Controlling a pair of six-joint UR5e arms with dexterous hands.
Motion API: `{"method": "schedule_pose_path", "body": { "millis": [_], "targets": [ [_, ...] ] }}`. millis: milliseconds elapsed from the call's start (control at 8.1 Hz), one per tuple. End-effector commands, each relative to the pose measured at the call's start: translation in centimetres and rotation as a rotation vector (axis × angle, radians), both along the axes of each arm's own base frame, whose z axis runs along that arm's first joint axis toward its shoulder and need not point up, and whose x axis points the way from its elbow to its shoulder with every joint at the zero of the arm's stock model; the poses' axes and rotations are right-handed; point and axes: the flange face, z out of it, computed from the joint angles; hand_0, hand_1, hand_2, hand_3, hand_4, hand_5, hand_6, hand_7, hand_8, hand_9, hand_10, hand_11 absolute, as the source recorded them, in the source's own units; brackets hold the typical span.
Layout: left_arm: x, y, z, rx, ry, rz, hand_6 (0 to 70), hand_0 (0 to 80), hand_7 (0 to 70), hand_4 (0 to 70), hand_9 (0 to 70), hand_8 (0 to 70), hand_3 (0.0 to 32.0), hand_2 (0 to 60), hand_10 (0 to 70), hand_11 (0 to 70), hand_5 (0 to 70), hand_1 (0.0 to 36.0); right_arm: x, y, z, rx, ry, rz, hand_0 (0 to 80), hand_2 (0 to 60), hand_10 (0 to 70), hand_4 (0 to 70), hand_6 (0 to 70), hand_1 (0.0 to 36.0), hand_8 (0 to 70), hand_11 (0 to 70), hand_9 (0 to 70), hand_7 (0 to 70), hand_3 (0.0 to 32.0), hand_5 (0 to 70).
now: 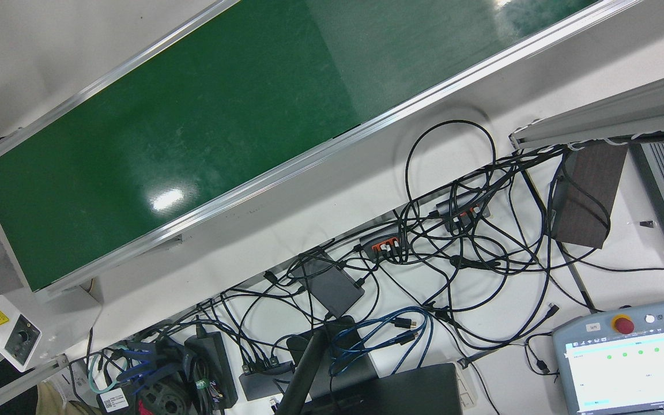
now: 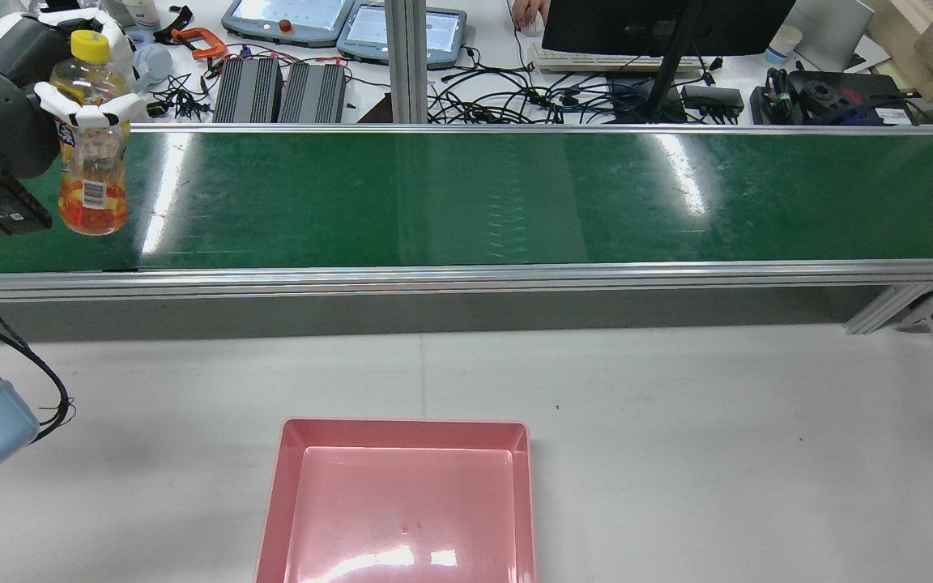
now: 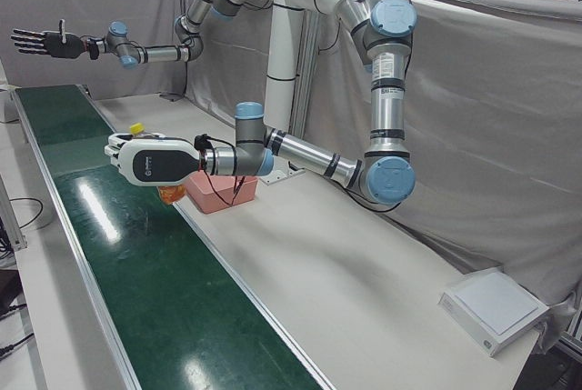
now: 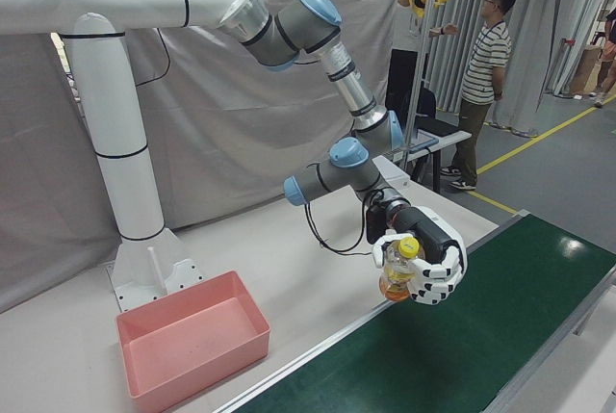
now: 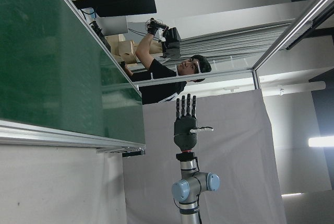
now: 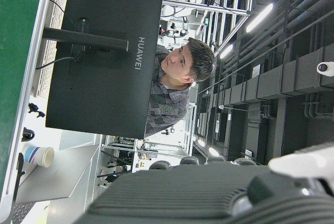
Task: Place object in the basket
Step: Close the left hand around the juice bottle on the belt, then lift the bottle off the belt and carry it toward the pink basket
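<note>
A clear bottle (image 2: 92, 154) with a yellow cap and orange contents hangs upright above the left end of the green belt (image 2: 515, 194) in the rear view. My white left hand (image 2: 82, 109) is shut on it just below the cap; the same hand (image 4: 423, 269) and bottle (image 4: 397, 273) show in the right-front view. The pink basket (image 2: 406, 423) sits empty on the white table, nearer the robot than the belt; it also appears as the basket (image 4: 202, 365). My black right hand (image 3: 41, 42) is raised far off over the belt's other end, open, with fingers spread.
Beyond the belt lie cables (image 2: 515, 97), a monitor (image 2: 661, 16), teach pendants (image 2: 288, 16) and grey boxes (image 2: 280, 89). A person (image 4: 481, 57) stands past the belt's end. A white box (image 3: 496, 308) rests at the table's corner.
</note>
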Motion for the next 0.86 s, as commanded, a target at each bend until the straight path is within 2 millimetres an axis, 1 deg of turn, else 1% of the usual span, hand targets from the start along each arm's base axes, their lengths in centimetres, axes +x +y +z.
{"method": "schedule_pose_path", "body": {
  "millis": [0,247,370,494,617,741],
  "targets": [
    [2.1,4.7,-3.6,0.041,-0.004,0.079,70.0,80.0,70.0,70.0,70.0,70.0,0.0,51.6,70.0,70.0,70.0,18.4,0.0,0.0,0.0,0.000,0.000,0.000,0.0,0.0,0.0,0.0,0.0,0.0,0.0,0.0,0.0,0.0,0.0,0.0],
    [5.1,7.8,-5.3,0.081,0.000,0.152,70.0,80.0,70.0,70.0,70.0,70.0,0.0,51.7,70.0,70.0,70.0,19.1,0.0,0.0,0.0,0.000,0.000,0.000,0.0,0.0,0.0,0.0,0.0,0.0,0.0,0.0,0.0,0.0,0.0,0.0],
    [6.5,10.3,-6.8,0.124,-0.060,0.173,70.0,80.0,70.0,70.0,70.0,70.0,0.0,50.4,70.0,70.0,70.0,19.4,0.0,0.0,0.0,0.000,0.000,0.000,0.0,0.0,0.0,0.0,0.0,0.0,0.0,0.0,0.0,0.0,0.0,0.0],
    [8.9,13.1,-7.9,0.162,-0.087,0.215,70.0,80.0,70.0,70.0,70.0,70.0,0.0,47.2,70.0,70.0,70.0,19.2,0.0,0.0,0.0,0.000,0.000,0.000,0.0,0.0,0.0,0.0,0.0,0.0,0.0,0.0,0.0,0.0,0.0,0.0],
    [11.2,14.9,-8.2,0.164,-0.088,0.245,70.0,80.0,70.0,70.0,70.0,70.0,0.0,44.3,70.0,70.0,70.0,18.7,0.0,0.0,0.0,0.000,0.000,0.000,0.0,0.0,0.0,0.0,0.0,0.0,0.0,0.0,0.0,0.0,0.0,0.0],
    [13.9,17.3,-8.0,0.152,-0.071,0.287,70.0,80.0,70.0,70.0,70.0,70.0,0.0,43.7,70.0,70.0,70.0,18.6,0.0,0.0,0.0,-0.002,0.000,0.000,0.0,0.0,0.0,0.0,0.0,0.0,0.0,0.0,0.0,0.0,0.0,0.0]
  ]
}}
